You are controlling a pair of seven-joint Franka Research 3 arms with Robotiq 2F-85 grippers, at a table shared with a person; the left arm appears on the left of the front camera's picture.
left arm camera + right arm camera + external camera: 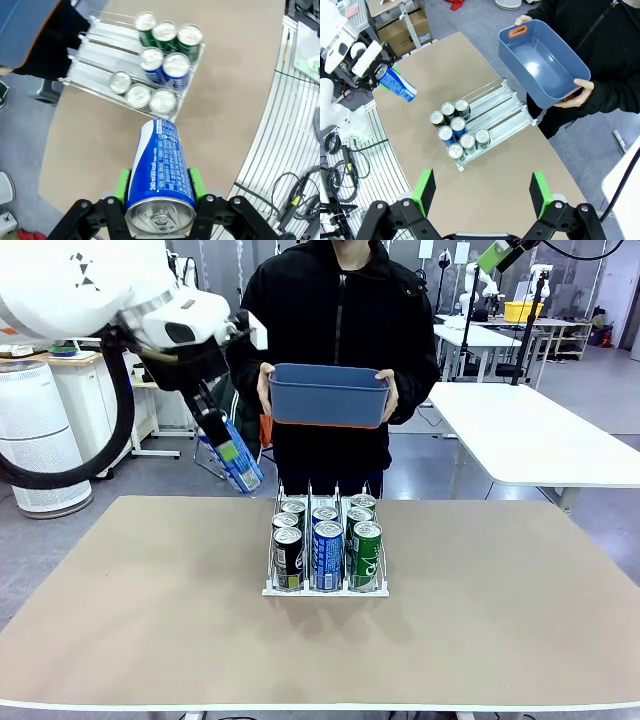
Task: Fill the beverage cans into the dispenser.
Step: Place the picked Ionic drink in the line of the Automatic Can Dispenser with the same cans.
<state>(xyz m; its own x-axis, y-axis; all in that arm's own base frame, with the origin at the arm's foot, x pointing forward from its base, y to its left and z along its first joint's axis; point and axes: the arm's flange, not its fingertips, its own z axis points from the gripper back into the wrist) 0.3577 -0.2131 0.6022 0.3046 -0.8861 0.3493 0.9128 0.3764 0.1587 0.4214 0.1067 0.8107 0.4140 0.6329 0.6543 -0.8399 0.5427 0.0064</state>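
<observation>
Blue can in my left gripper (159,187)
I see its pads pinching the blue can (161,172), tilted above the table left of the dispenser (325,585); right gripper (482,192) spread wide.

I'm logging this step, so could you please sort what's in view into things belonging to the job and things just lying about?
Job:
- blue can held in the left tool
- eight cans in the dispenser

Lying about:
- blue tub, empty, held by the person
- white tables behind

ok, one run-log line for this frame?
left gripper: shut on blue can, raised left of dispenser | right gripper: open, empty | middle lane: two cans, others three | person holds blue tub
</observation>
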